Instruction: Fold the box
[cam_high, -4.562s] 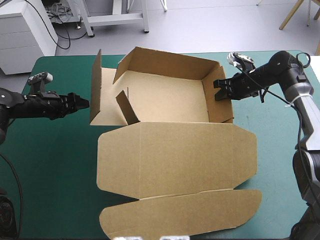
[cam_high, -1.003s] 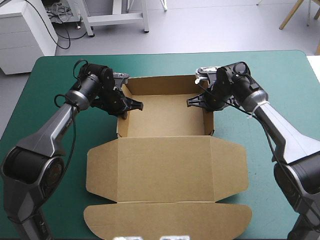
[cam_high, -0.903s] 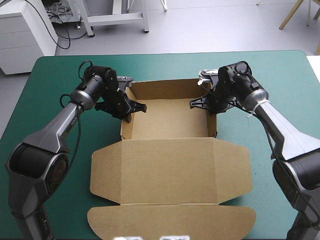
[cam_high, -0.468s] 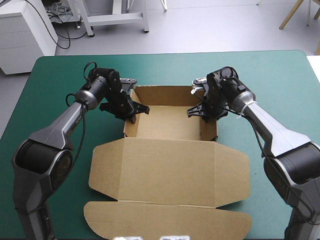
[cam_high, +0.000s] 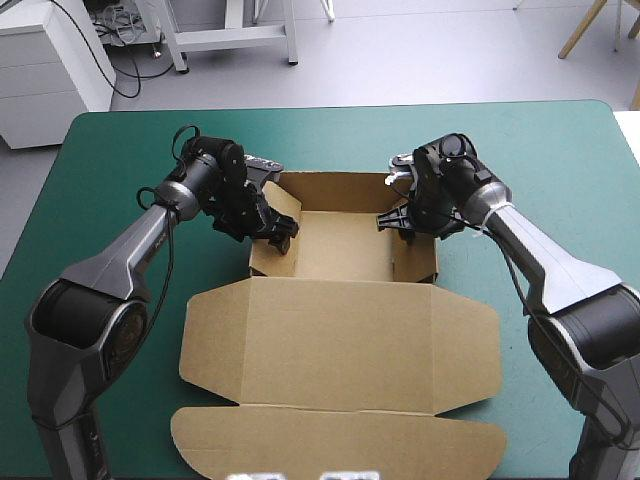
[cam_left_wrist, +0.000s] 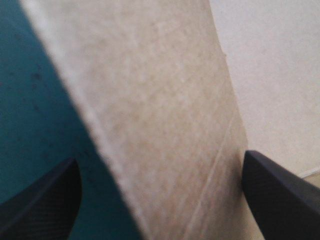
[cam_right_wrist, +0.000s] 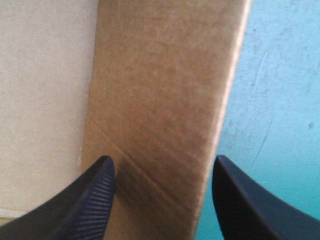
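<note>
Roughly midway, judging by the high view. Shows the brown cardboard box (cam_high: 340, 330) lying at the middle of the teal-green tabletop (cam_high: 120, 150), its far part already raised into an open tray, its broad lid (cam_high: 340, 400) spread flat on the near side with the long tuck flap unfolded. Finds the black-finned left hand (cam_high: 283, 238) at the box's left wall and the black-finned right hand (cam_high: 398, 222) at the box's right wall, each reaching over the rim toward the tray's inside.

Next, the left wrist view. Confirms a released hand, spread wide and straddling the upright left wall (cam_left_wrist: 165, 125) without clamping it. Shows teal-green cover on the box's outer side and pale board floor on its inner side.

Likewise, the right wrist view. Confirms an unclenched hand set astride the right wall (cam_right_wrist: 160, 100), with board between the fingers but not pinched.

Judged done: back and side walls stood up. Judged left: pressing the side walls home so they hold; nothing yet done with the lid.
</note>
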